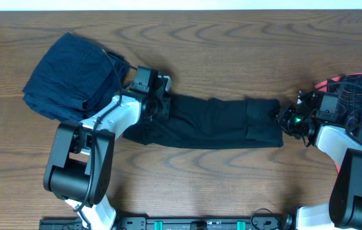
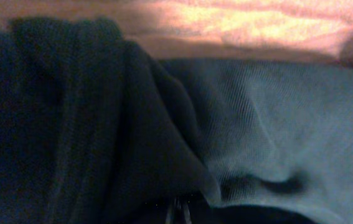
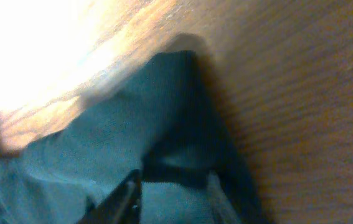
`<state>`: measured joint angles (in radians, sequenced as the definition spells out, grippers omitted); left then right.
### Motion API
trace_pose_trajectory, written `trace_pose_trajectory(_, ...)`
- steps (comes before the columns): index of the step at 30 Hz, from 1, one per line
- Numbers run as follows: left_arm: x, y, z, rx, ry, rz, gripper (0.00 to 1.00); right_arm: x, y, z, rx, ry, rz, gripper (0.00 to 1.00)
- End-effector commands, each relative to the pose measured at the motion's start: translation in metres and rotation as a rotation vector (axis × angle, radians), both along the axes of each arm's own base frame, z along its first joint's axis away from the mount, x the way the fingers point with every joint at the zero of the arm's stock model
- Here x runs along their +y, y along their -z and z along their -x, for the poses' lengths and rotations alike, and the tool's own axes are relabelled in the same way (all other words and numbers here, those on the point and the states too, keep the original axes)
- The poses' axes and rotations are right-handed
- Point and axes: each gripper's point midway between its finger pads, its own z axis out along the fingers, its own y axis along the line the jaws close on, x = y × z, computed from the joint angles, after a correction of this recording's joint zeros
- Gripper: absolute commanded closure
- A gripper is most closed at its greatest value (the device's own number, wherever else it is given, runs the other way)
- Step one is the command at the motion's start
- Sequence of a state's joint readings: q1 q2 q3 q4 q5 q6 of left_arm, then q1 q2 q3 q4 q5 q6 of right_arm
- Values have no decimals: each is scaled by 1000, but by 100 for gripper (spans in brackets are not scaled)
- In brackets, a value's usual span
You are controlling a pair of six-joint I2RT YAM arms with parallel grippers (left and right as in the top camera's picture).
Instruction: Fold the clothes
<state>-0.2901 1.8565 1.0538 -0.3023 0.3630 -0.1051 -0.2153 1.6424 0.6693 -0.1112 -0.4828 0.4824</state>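
- The wooden table (image 1: 232, 38) runs out of the overhead view on every side but the top. In the left wrist view it shows only as a blown-out pale strip along the top, and in the right wrist view glare washes out its upper left.
- The black garment (image 1: 219, 121) lies in the middle of the table, gathered into a long narrow band. Its long axis runs left to right, with one end toward each arm. The left end is hidden under the left arm's wrist, so its outline there cannot be made out. No sleeves, collar or print can be picked out in the folds.
- The navy garment (image 1: 72, 76) sits in a rumpled heap at the far left, just beside the band's left end. The arm in front hides whether the two touch.
- The black-and-coral patterned garment (image 1: 359, 96) lies at the right edge, cut off by the frame and partly covered by the right arm.
- The left gripper (image 1: 158, 107) is down on the band's left end. Its wrist view is filled with dark, dim cloth, and only a sliver of the fingertips (image 2: 177, 214) shows at the bottom edge. The jaws are closed, with folds of the black garment drawn in to them.
- The right gripper (image 1: 287, 118) is at the band's right end. In its blurred wrist view the fingers (image 3: 125, 196) stand partly apart, with a dark fold of the garment lying between the tips. Whether they touch it is lost in the blur.
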Motion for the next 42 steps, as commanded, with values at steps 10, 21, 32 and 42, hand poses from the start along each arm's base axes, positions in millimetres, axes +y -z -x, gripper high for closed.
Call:
trace_pose_trajectory(10,32,-67,16,159,-105,-38,43,-55,-59,39,-61,14,-14,51)
trace_pose_trajectory(21,50,-112,43,148,-137,-33,28,-78,-7,72,175,32,108,40)
trace_pose_trajectory(32,52,-110,56,197,-137,-46,28,-40,16,67,144,-161,-26,50)
trace_pose_trajectory(42,52,-110,56,199,-138,-45,28,-21,20,67,159,-243,2,65)
